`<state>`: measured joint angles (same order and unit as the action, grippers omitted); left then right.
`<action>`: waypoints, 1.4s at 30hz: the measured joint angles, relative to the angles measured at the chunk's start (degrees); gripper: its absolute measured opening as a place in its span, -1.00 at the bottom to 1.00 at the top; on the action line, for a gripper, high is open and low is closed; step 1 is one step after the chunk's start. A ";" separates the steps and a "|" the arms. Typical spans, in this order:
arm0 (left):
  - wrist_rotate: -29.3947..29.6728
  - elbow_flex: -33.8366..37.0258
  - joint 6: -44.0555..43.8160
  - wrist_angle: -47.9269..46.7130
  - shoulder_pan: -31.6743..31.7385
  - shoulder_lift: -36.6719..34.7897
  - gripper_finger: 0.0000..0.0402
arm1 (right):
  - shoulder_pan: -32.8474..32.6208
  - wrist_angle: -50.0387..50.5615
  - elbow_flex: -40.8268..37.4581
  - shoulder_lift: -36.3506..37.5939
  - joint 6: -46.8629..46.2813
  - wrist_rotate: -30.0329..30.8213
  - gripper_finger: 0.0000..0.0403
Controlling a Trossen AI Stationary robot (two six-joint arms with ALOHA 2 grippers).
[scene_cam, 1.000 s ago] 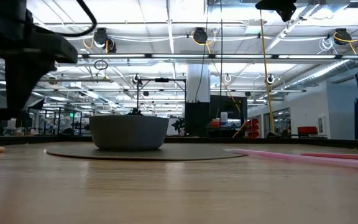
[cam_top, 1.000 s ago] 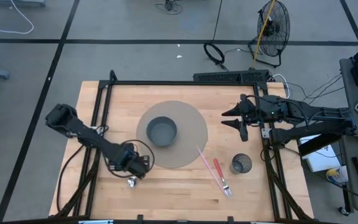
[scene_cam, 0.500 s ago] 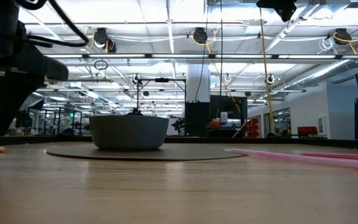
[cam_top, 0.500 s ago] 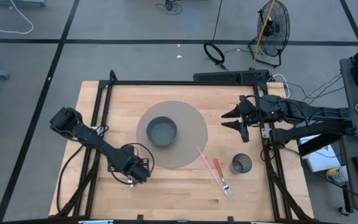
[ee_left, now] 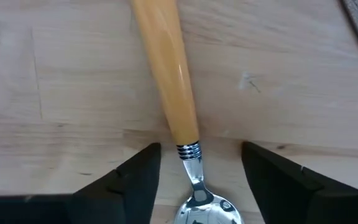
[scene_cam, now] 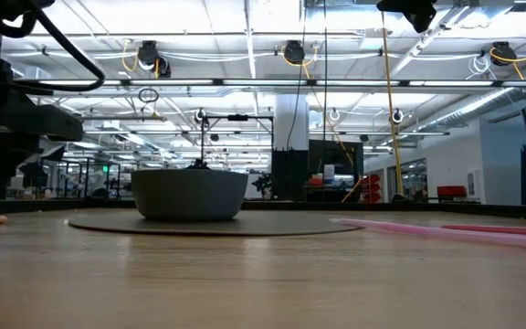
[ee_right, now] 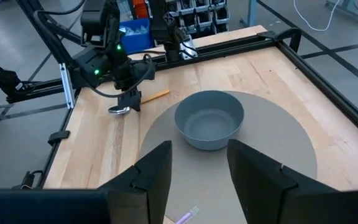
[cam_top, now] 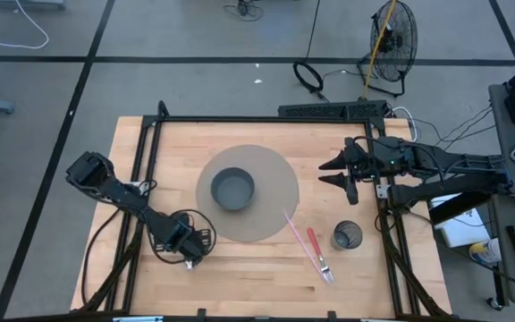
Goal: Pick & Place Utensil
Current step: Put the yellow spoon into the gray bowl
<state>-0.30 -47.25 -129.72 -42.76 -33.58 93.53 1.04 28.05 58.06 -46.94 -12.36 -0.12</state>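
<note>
Dark fingers of the left tool [ee_left: 194, 180] are spread wide, one on each side of the spoon [ee_left: 169, 93], and they are not gripping it. That spoon, with its wooden handle and shiny metal bowl, lies flat on the tabletop [cam_top: 266, 277] near the front left, just left of the round grey mat [cam_top: 275, 179]. A grey bowl [cam_top: 232, 189] sits on the mat. Far to the right, the right tool [cam_top: 340, 169] waits above the tabletop with its fingers spread too.
</note>
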 joint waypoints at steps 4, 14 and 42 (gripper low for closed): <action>0.15 -0.01 0.11 -0.65 -0.04 -0.13 0.04 | 0.00 -0.02 0.00 0.00 0.00 0.04 -0.24; 1.48 0.03 0.23 -2.17 -0.04 -0.06 -0.24 | 0.00 -0.02 0.00 0.00 0.00 0.07 -0.24; 4.05 0.16 1.89 -3.26 -0.33 0.00 -0.80 | -0.01 0.00 0.00 0.00 0.20 0.07 -0.24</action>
<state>3.75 -47.09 -127.83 -46.02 -33.91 93.54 1.02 28.05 58.06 -46.94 -12.16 -0.05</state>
